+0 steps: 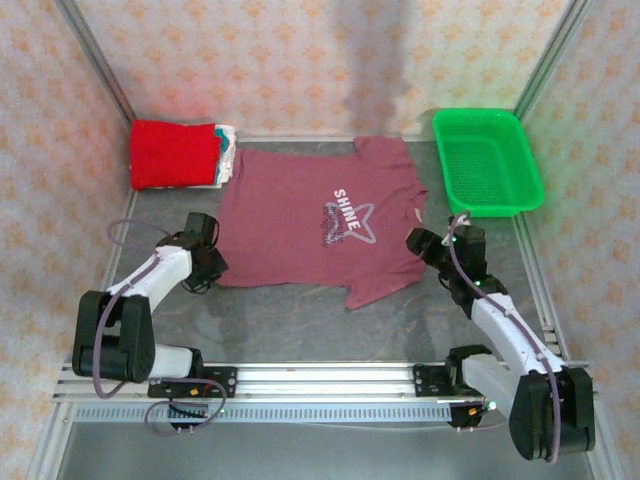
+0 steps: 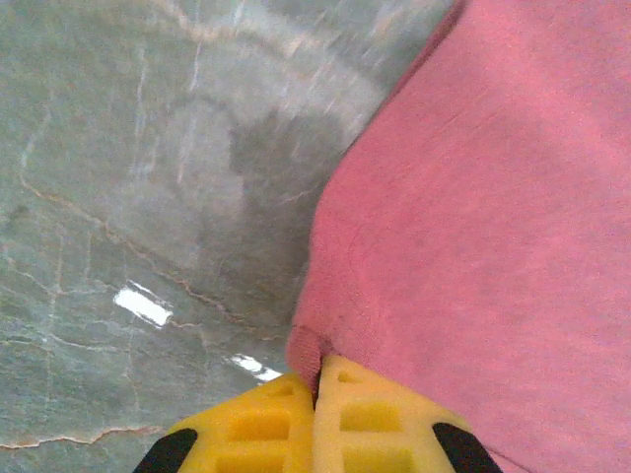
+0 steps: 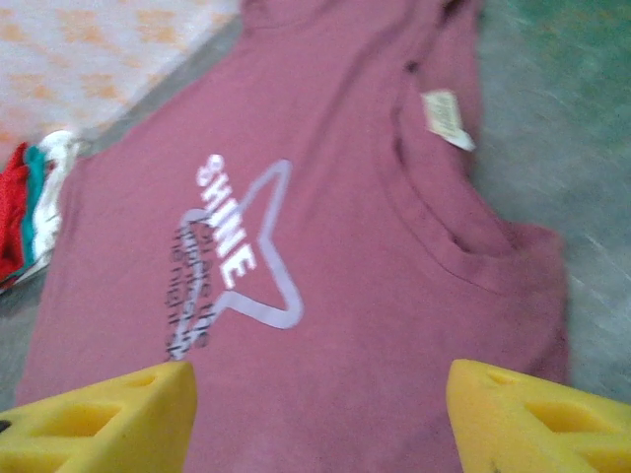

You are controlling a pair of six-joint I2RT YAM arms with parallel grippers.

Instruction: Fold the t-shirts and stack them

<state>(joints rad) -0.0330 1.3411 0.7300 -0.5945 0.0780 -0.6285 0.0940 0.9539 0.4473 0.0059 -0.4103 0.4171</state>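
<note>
Now, maroon t-shirt (image 2: 473, 227) corner, pinched in left gripper (image 2: 317, 379)

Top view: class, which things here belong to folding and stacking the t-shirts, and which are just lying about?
Belongs to the job:
maroon t-shirt, spread flat
folded pile of shirts, far left corner

Just lying about:
green basket, far right corner

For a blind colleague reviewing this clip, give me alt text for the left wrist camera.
The yellow left gripper is shut on the edge of the maroon t-shirt, which covers the right of the frame. Grey marbled table lies to the left.
</note>
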